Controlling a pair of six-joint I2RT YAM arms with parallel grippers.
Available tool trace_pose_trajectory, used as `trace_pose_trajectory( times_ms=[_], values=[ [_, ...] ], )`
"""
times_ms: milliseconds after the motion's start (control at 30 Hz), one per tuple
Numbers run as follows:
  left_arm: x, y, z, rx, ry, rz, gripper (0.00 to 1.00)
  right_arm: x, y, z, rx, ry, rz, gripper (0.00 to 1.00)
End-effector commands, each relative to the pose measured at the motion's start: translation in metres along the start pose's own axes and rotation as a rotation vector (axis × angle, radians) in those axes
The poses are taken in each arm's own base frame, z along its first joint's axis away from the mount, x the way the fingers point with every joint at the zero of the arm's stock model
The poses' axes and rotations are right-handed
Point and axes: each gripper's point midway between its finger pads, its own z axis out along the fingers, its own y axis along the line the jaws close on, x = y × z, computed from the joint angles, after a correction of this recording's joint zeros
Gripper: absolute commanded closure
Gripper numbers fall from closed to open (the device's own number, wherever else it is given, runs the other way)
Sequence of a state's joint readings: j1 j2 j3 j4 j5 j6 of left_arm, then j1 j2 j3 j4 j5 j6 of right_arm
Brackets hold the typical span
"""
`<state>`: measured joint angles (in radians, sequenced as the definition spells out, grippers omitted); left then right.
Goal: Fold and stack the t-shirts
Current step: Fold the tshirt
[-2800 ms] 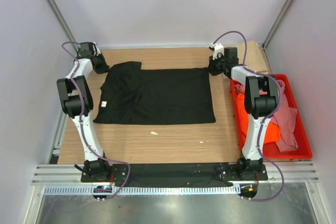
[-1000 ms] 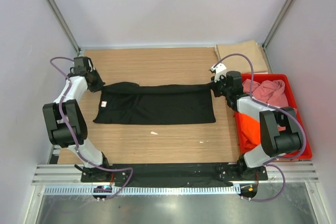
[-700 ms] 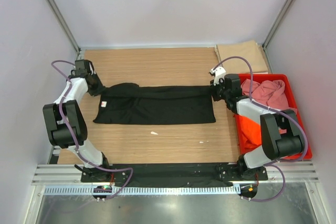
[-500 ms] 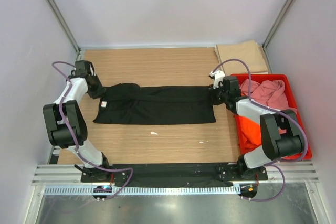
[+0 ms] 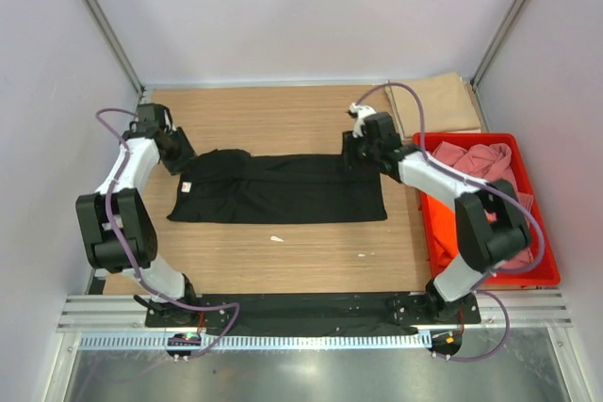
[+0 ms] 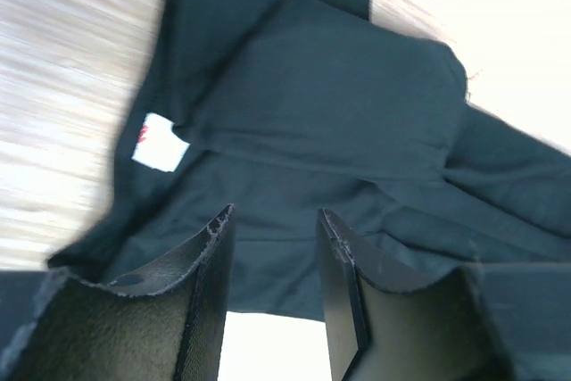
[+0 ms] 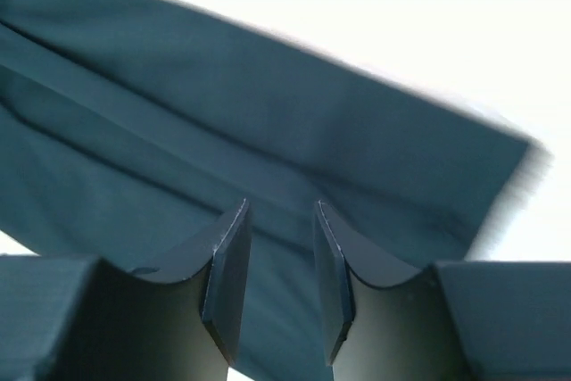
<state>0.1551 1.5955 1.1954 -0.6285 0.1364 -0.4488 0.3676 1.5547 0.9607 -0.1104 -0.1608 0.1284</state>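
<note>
Left arm [image 5: 122,171] bent up the left side, left gripper [image 5: 181,155] at far left angled down and inward, jaws parted with nothing between, right arm [image 5: 438,179] stretched far and leftward, right gripper [image 5: 355,150] low, jaws likewise parted and empty

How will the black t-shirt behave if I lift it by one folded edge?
Probably floppy: the black t-shirt lies flat with soft creases, so lifted at one point it would likely sag and its fold fall open. Likely light: the cloth looks thin. Pushed across the wooden table, it would probably bunch rather than slide whole.
</note>
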Motion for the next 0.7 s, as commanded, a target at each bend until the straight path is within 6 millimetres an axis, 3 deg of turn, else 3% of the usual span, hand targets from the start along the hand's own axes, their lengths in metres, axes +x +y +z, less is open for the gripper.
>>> trace_pose_trajectory(
  times_ms=[0, 33, 100, 133, 200, 267, 367, 500, 533, 567, 633, 667],
  values=[
    [-0.014, -0.020, 0.007, 0.048, 0.014, -0.009, 0.57, -0.023, 0.037, 0.025, -0.005, 0.021, 0.106, 0.60],
    [-0.016, -0.014, 0.011, 0.004, 0.013, -0.010, 0.55, -0.046, 0.049, 0.031, -0.032, 0.003, 0.118, 0.60],
    [-0.024, -0.013, 0.015, -0.006, -0.003, -0.010, 0.53, -0.035, 0.064, 0.056, -0.056, 0.078, 0.139, 0.60],
    [-0.028, -0.014, 0.021, -0.005, -0.006, -0.010, 0.52, -0.051, 0.084, 0.061, -0.083, 0.050, 0.106, 0.60],
    [-0.037, -0.026, 0.027, 0.059, -0.023, 0.013, 0.51, -0.045, 0.096, 0.081, -0.067, 0.065, 0.071, 0.57],
    [-0.041, -0.039, 0.036, 0.132, -0.007, 0.047, 0.50, -0.055, 0.119, 0.091, -0.099, 0.041, 0.062, 0.57],
    [-0.048, -0.032, 0.050, 0.091, 0.005, 0.066, 0.50, -0.058, 0.153, 0.109, -0.210, 0.027, 0.059, 0.57],
    [-0.049, -0.029, 0.065, 0.082, 0.018, 0.080, 0.50, -0.063, 0.171, 0.136, -0.190, 0.019, 0.060, 0.56],
    [-0.048, -0.028, 0.068, 0.076, 0.019, 0.081, 0.50, -0.078, 0.178, 0.138, -0.194, -0.011, 0.073, 0.55],
    [-0.047, -0.027, 0.073, 0.075, 0.027, 0.082, 0.50, -0.071, 0.178, 0.151, -0.172, 0.000, 0.098, 0.54],
    [-0.049, -0.029, 0.077, 0.088, 0.030, 0.090, 0.50, -0.087, 0.189, 0.155, -0.190, -0.036, 0.127, 0.53],
    [-0.049, -0.030, 0.080, 0.098, 0.036, 0.089, 0.50, -0.081, 0.189, 0.165, -0.189, -0.026, 0.142, 0.53]
  ],
)
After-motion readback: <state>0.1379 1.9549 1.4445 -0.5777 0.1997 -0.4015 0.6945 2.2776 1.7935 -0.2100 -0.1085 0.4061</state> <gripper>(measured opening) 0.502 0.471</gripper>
